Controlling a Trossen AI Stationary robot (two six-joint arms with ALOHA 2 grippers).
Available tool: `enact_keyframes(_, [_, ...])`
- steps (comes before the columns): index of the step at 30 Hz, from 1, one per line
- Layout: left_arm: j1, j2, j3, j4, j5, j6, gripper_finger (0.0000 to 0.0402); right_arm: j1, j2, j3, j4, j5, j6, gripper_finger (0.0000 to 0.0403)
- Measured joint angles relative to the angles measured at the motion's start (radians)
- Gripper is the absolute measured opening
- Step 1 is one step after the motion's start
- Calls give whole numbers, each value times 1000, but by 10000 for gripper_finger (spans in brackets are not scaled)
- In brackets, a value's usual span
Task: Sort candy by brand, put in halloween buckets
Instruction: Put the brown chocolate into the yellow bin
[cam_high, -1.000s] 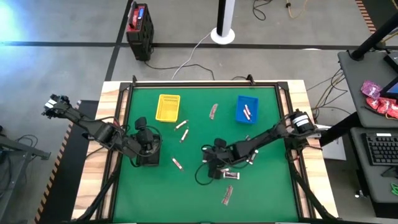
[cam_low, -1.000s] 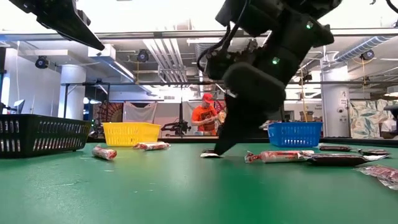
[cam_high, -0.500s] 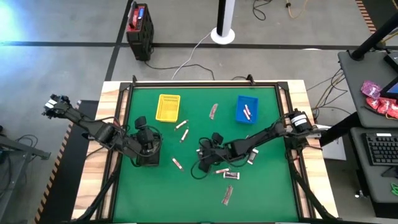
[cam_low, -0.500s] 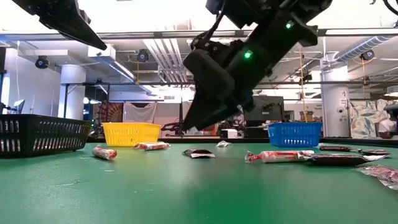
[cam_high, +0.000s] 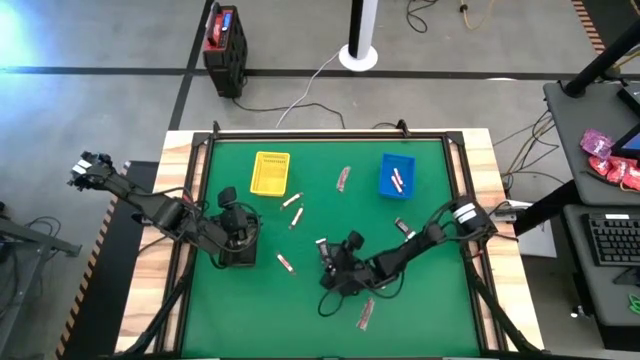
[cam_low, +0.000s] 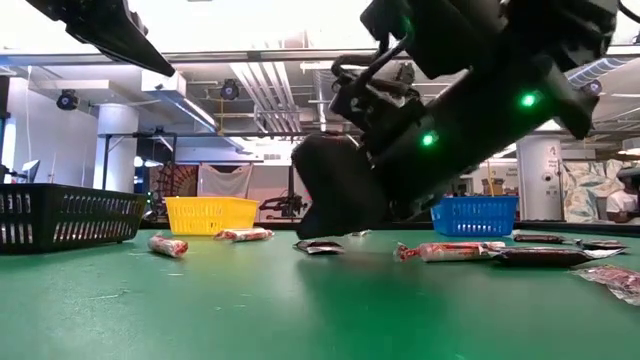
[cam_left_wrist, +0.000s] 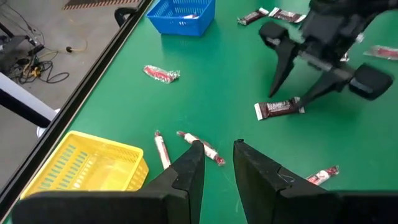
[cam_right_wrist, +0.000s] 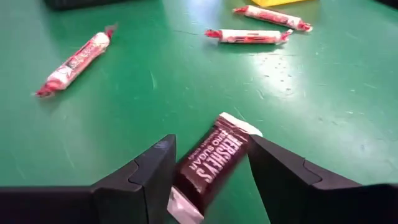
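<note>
The right gripper (cam_right_wrist: 208, 168) is low over the green table (cam_high: 420, 310), fingers spread with a dark brown candy bar (cam_right_wrist: 211, 160) lying between them, seemingly not yet pinched. The left gripper (cam_left_wrist: 217, 158) waits by the black bin (cam_high: 236, 240), fingers slightly parted and empty, the yellow bin (cam_high: 270, 172) beyond it

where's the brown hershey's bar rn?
High view: the brown bar lies on the mat at table centre, between the right tool's open fingers. A white candy sits to its left.
</note>
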Motion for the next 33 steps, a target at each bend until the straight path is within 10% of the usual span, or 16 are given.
enact_keyframes(19, [0,0,0,21,0,12,70,-7,90,54,-93,10,236,190])
enact_keyframes(33, [0,1,0,25,0,12,70,-12,50,49,-97,-31,142,93])
